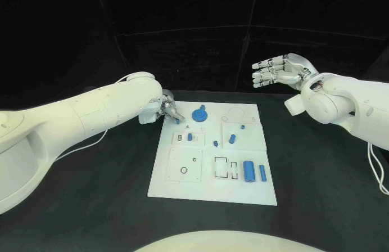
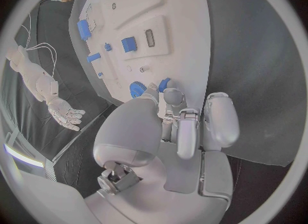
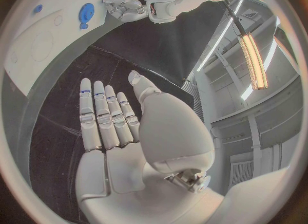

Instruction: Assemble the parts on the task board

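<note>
The white task board (image 1: 212, 176) lies in the middle of the black table. My left hand (image 1: 170, 109) hovers over its far left corner, fingers curled in. In the left wrist view its fingertips (image 2: 171, 96) are around a small blue part (image 2: 165, 84) on the board (image 2: 183, 34), beside a blue gear (image 2: 135, 89). That gear (image 1: 200, 115) sits near the board's far edge. Two blue cylinders (image 1: 248, 171) lie near the front right. My right hand (image 1: 280, 71) is raised off the table at the back right, fingers partly curled and holding nothing.
Small blue pieces (image 1: 232, 138) dot the board's middle, and a square plate (image 1: 185, 165) sits at its front left. A thin white cable (image 1: 378, 170) hangs at the right edge. Black table surrounds the board on all sides.
</note>
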Available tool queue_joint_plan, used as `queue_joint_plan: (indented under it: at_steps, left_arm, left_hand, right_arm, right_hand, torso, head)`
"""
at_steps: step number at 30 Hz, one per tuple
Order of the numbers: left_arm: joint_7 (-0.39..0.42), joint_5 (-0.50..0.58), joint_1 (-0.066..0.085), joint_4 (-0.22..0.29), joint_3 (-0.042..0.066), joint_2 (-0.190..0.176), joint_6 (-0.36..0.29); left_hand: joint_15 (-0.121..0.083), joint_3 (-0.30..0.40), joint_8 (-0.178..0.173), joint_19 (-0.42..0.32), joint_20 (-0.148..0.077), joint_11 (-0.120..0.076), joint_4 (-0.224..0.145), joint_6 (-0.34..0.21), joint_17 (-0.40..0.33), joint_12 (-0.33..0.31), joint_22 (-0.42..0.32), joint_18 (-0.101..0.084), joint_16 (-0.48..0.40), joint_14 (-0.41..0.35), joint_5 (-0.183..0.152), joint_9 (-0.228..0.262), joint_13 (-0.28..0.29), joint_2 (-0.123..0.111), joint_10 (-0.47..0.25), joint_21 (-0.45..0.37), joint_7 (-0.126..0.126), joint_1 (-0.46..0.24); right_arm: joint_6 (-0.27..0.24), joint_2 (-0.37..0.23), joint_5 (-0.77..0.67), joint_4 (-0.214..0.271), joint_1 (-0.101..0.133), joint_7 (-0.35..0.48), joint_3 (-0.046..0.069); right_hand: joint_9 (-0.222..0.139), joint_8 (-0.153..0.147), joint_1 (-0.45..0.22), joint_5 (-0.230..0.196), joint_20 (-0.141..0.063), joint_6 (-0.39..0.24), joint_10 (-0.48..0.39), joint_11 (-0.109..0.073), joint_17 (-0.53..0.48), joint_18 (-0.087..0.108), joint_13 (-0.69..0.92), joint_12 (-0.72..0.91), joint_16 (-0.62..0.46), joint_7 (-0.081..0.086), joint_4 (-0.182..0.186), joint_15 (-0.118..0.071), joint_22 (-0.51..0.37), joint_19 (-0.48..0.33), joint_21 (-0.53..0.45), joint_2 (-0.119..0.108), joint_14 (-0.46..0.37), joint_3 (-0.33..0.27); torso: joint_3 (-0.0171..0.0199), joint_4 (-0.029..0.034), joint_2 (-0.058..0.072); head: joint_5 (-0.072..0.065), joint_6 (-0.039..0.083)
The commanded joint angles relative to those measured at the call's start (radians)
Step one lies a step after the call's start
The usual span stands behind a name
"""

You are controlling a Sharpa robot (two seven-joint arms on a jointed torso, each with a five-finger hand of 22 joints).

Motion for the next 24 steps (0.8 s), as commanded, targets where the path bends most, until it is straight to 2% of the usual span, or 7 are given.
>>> queue_joint_plan:
  at_steps: [1, 12, 14, 17, 20, 22, 24]
  left_arm:
    - [0.004, -0.007, 0.001, -0.003, 0.000, 0.002, 0.003]
    - [0.006, -0.007, 0.001, -0.012, 0.001, 0.007, -0.003]
    - [0.006, -0.007, 0.001, -0.012, 0.001, 0.007, -0.001]
    - [0.008, -0.007, 0.001, -0.012, 0.001, 0.005, 0.005]
    - [0.012, -0.007, 0.001, -0.011, 0.001, 0.001, 0.011]
    - [0.016, -0.006, 0.001, -0.008, 0.001, -0.003, 0.008]
    - [0.021, -0.002, 0.001, -0.002, 0.001, -0.009, -0.003]
  left_hand:
    - [-0.003, 0.014, 0.000, 0.001, -0.001, -0.006, -0.012, 0.003, 0.245, 0.004, 0.002, -0.005, 0.000, 0.101, 0.000, -0.002, -0.001, 0.010, -0.001, -0.005, -0.001, 0.026]
    - [-0.007, 0.077, -0.001, 0.001, -0.005, -0.011, -0.053, -0.003, 0.245, 0.003, 0.005, -0.005, 0.000, 0.101, 0.000, -0.002, -0.002, 0.047, -0.002, -0.006, -0.007, 0.104]
    - [-0.009, 0.111, -0.003, 0.001, -0.007, -0.013, -0.074, -0.008, 0.244, 0.001, 0.004, -0.005, -0.001, 0.101, 0.001, -0.003, -0.003, 0.057, -0.003, -0.007, -0.009, 0.135]
    - [-0.010, 0.174, -0.006, 0.001, -0.009, -0.015, -0.110, -0.017, 0.244, -0.005, 0.006, -0.005, -0.001, 0.101, 0.003, -0.004, -0.007, 0.059, -0.007, -0.007, -0.008, 0.180]
    - [-0.006, 0.273, -0.004, 0.002, -0.006, -0.007, -0.138, -0.021, 0.243, -0.012, 0.008, -0.006, -0.002, 0.101, 0.033, -0.003, -0.012, 0.032, -0.005, -0.008, -0.001, 0.182]
    - [-0.004, 0.329, -0.001, 0.002, -0.004, -0.005, -0.145, -0.020, 0.243, -0.013, 0.010, -0.006, -0.002, 0.101, 0.038, -0.001, -0.013, 0.013, -0.001, -0.008, 0.001, 0.165]
    - [-0.007, 0.440, 0.009, 0.003, 0.000, -0.001, -0.160, -0.015, 0.244, -0.009, 0.014, -0.006, -0.001, 0.101, 0.051, 0.003, -0.012, -0.033, 0.009, -0.007, 0.001, 0.118]
  right_arm:
    - [0.009, 0.001, 0.000, 0.001, 0.002, 0.009, 0.001]
    - [0.012, 0.001, 0.000, 0.001, 0.002, 0.008, 0.001]
    - [0.012, 0.001, 0.000, 0.001, 0.002, 0.008, 0.001]
    - [0.013, 0.001, 0.000, 0.000, 0.002, 0.008, 0.001]
    - [0.014, 0.001, 0.000, 0.000, 0.002, 0.007, 0.001]
    - [0.015, 0.000, 0.000, 0.000, 0.002, 0.007, 0.001]
    - [0.014, -0.001, 0.000, 0.001, 0.002, 0.007, 0.001]
  right_hand:
    - [-0.001, -0.003, -0.005, 0.005, 0.000, -0.004, -0.006, 0.002, -0.001, 0.012, 0.000, -0.002, -0.002, 0.048, -0.004, 0.001, -0.001, 0.006, -0.007, 0.008, -0.008, -0.001]
    - [-0.001, -0.003, -0.005, 0.005, 0.000, -0.002, -0.006, 0.002, -0.001, 0.012, 0.000, -0.002, -0.002, 0.048, -0.004, 0.001, -0.001, 0.006, -0.008, 0.009, -0.008, -0.002]
    - [-0.001, -0.003, -0.005, 0.005, 0.000, -0.002, -0.006, 0.002, -0.001, 0.012, 0.000, -0.002, -0.002, 0.048, -0.004, 0.001, -0.001, 0.006, -0.008, 0.009, -0.008, -0.002]
    - [-0.001, -0.003, -0.005, 0.005, 0.000, -0.002, -0.006, 0.002, -0.001, 0.012, 0.000, -0.002, -0.002, 0.048, -0.004, 0.001, -0.001, 0.006, -0.008, 0.009, -0.008, -0.002]
    - [-0.001, -0.003, -0.005, 0.005, 0.000, -0.002, -0.006, 0.002, -0.001, 0.012, 0.000, -0.002, -0.002, 0.048, -0.004, 0.001, -0.001, 0.006, -0.008, 0.009, -0.008, -0.002]
    - [0.000, -0.003, -0.005, 0.006, 0.000, 0.000, -0.006, 0.002, -0.001, 0.012, 0.000, -0.002, -0.002, 0.048, -0.004, 0.001, -0.001, 0.006, -0.008, 0.009, -0.008, -0.002]
    - [0.000, -0.003, -0.005, 0.006, 0.000, 0.000, -0.006, 0.002, -0.001, 0.012, 0.000, -0.002, -0.002, 0.048, -0.004, 0.001, -0.001, 0.006, -0.008, 0.009, -0.008, -0.002]
  torso:
    - [-0.0002, -0.0010, 0.000]
    - [0.0001, -0.0003, 0.000]
    - [-0.0001, -0.0005, 0.000]
    - [-0.0002, -0.0004, -0.001]
    - [-0.0001, 0.0000, -0.001]
    - [0.0000, 0.0006, -0.001]
    - [0.0004, 0.0012, -0.001]
  head:
    - [-0.001, -0.001]
    - [-0.003, -0.004]
    - [-0.004, -0.003]
    - [-0.004, -0.004]
    - [-0.004, -0.005]
    - [-0.004, -0.005]
    - [-0.002, -0.004]
